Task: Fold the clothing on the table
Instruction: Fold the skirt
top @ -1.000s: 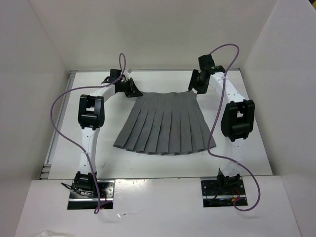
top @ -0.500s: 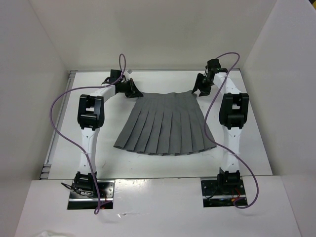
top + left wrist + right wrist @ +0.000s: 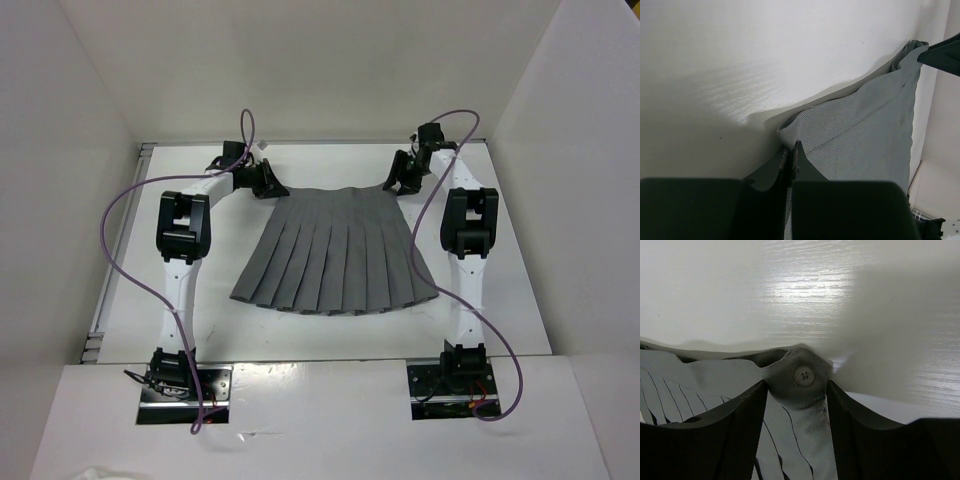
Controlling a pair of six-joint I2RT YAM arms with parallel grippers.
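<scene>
The clothing (image 3: 335, 250), a grey pleated skirt, lies flat on the white table (image 3: 520, 300), waistband at the far side and hem toward the arm bases. My left gripper (image 3: 272, 188) is shut on the waistband's left corner; in the left wrist view the fabric (image 3: 865, 135) is pinched between the closed fingertips of that gripper (image 3: 791, 145). My right gripper (image 3: 398, 186) is at the right waistband corner. In the right wrist view this gripper (image 3: 796, 385) stands open, and the buttoned corner (image 3: 804, 375) sits between its fingers (image 3: 740, 420).
White walls enclose the table on the left, back and right. A metal rail (image 3: 100, 310) runs along the table's left edge. Purple cables (image 3: 125, 250) loop from both arms. The arm bases (image 3: 450, 375) sit at the near edge.
The right arm has swung inward and its gripper has come down onto the right waistband corner. The left arm and the skirt have stayed put.
</scene>
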